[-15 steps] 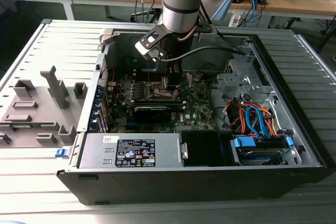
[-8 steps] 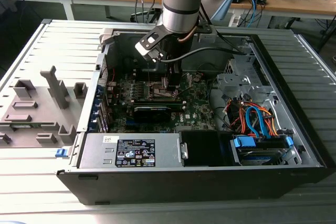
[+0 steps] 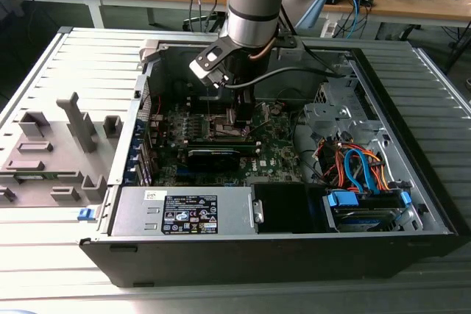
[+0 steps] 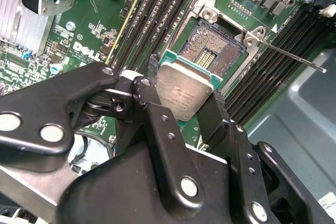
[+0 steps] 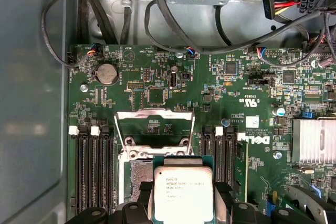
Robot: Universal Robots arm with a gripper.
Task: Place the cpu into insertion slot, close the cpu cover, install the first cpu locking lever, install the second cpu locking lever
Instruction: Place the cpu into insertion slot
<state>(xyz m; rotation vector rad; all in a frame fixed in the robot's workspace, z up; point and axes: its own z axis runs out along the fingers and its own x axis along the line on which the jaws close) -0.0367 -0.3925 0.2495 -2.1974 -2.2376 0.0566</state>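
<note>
In the exterior view the gripper (image 3: 234,113) is reaching into the open computer case (image 3: 412,204), hanging over the middle of the motherboard (image 3: 278,154). In the second wrist view its fingers (image 4: 153,72) are pinching the cpu (image 4: 185,94) by two opposite sides and holding it just above the insertion slot (image 4: 219,44), over the slot's edge nearest the gripper, not yet seated (the slot's contact field is lying bare). In the first wrist view the cpu cover (image 5: 155,114) is standing open at the slot's side away from the gripper, and a good placement, I judge, is asking for chip edges squared to the socket rim and a flat, drag-free descent.
</note>
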